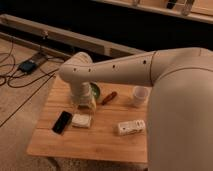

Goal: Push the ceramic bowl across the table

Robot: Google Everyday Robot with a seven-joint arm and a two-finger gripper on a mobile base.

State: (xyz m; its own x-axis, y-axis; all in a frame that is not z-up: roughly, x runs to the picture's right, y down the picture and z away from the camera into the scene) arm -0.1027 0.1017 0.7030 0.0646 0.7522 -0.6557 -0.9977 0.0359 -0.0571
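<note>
Wooden slats, pale like bamboo, form the top of the small low table [100,145]. The ceramic bowl [95,90] sits near the far edge, left of the middle. Only a green crescent of it shows, because the robot's white arm [125,67] reaches in from the right and bends down in front of it. What, if anything, lies in the bowl cannot be told. The gripper [86,104] hangs at the end of that bend, well above the tabletop. It is partly open; whether it touches the rim of the bowl cannot be told.

Just right of the bowl lies a reddish-brown stick-shaped thing [108,98], slanted (its kind is unclear). Further right along the far edge stands a small white cup [140,96], upright, its contents not visible. Toward the near-left corner a black phone [62,122] lies flat. A small white packet [81,120] is just beside it, directly in front of the gripper. A longer white box [131,127] lies toward the near-right part of the top, apart from the rest.
</note>
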